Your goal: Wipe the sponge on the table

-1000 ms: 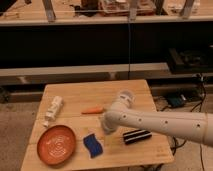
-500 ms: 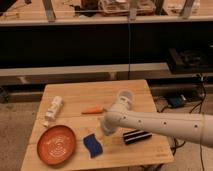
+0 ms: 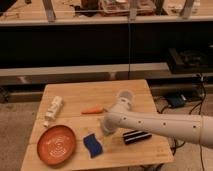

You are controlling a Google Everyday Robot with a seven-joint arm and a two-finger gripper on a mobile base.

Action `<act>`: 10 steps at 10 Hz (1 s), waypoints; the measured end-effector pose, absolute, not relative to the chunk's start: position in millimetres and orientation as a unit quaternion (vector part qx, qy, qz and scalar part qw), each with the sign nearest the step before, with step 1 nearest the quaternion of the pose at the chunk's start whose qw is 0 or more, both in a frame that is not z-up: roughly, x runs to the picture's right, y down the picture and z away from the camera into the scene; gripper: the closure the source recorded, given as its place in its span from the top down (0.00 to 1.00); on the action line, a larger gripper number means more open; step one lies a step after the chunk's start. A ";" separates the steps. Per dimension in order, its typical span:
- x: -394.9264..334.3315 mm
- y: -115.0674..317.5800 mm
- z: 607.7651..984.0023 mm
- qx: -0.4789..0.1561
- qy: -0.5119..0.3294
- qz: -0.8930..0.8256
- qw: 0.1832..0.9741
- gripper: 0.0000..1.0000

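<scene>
Hovering at lower centre of the frame, the gripper (image 3: pixel 106 131) hangs just right of the dark-blue sponge (image 3: pixel 92 145), fingers spread, grasping nothing. Sponge lies flat on the table (image 3: pixel 125 92), between orange plate (image 3: pixel 56 145) and black striped block (image 3: pixel 136 136).

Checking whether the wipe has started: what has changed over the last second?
The arm sank slightly, bringing the pincer a little lower over the table, just up and right of the sponge. Nothing was gripped or released. Sponge, orange plate, carrot and striped block stayed put.
</scene>
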State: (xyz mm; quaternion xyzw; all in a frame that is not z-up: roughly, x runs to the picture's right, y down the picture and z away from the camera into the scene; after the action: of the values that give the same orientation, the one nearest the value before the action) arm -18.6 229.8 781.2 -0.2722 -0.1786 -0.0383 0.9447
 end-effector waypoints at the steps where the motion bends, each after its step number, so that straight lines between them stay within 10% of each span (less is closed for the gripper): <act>1: -18.1 230.8 783.7 -0.274 -0.180 -0.034 0.944 0.80; 10: -16.9 236.6 800.0 -0.282 -0.189 -0.028 0.940 0.80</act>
State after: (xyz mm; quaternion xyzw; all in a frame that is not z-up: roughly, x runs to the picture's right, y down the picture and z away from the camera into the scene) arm -16.9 236.6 800.0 -0.2820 -0.1894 -0.0284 0.9401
